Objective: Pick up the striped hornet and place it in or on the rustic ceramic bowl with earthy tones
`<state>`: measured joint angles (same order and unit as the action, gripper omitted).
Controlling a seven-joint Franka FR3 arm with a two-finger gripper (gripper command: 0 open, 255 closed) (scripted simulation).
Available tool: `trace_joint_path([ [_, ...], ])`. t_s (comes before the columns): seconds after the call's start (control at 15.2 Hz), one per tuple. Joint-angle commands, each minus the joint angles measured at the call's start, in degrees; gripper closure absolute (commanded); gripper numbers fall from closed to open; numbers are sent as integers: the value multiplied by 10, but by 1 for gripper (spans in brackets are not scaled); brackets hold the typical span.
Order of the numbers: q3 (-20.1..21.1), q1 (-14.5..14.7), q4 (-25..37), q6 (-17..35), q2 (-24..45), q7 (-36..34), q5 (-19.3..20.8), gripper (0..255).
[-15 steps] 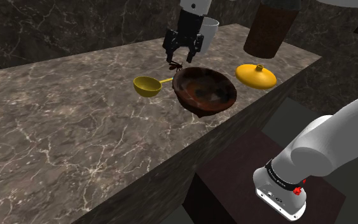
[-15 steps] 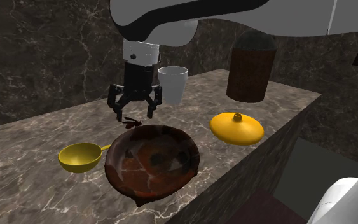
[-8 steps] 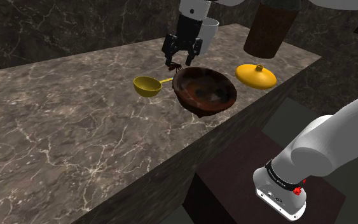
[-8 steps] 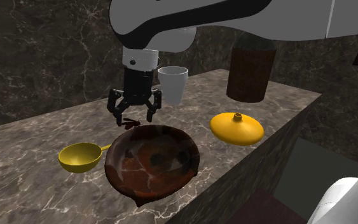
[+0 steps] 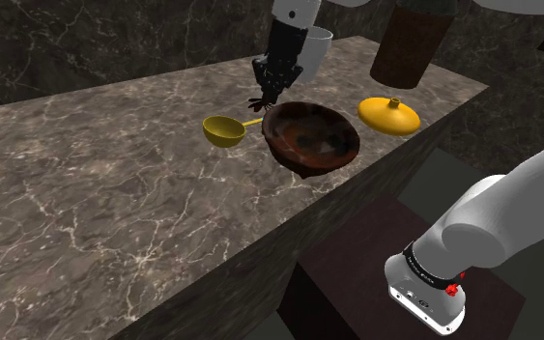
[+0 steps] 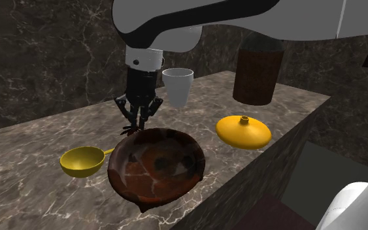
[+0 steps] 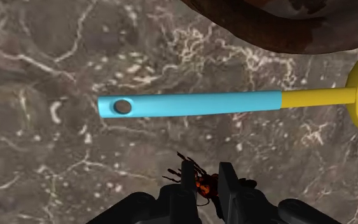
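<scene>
The small dark hornet [image 7: 203,185] with orange markings lies on the marble counter just beside the rim of the brown glazed bowl [image 5: 310,135]. My black gripper [image 7: 206,183] points straight down over it and is shut on the hornet, whose legs stick out past the fingers [image 7: 187,177]. In the shoulder view the gripper [image 5: 268,94] stands at the bowl's upper left edge. In the second exterior view the gripper [image 6: 136,122] is just behind the bowl [image 6: 156,163], and the hornet [image 6: 131,129] shows as a dark speck at its tips.
A yellow scoop [image 5: 223,130] with a blue handle [image 7: 190,104] lies close by the gripper and bowl. Behind the hand stands a white cup [image 6: 177,86]. A yellow lid [image 5: 389,114] and a tall brown jar [image 5: 410,43] are further along; the counter's edge runs just past the bowl.
The fingers stood wide apart over the hornet and have now closed on it. The hand has come down a little toward the counter.
</scene>
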<state>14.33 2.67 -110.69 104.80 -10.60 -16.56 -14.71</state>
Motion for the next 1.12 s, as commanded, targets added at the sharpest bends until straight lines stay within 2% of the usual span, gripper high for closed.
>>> trace_joint_path([
  [0.0,0,0,-3,-1,3,0,1,255],
  [0.2,0,0,-4,-2,2,0,0,255],
  [1.06,-3,-3,110,-100,15,-21,8,255],
])
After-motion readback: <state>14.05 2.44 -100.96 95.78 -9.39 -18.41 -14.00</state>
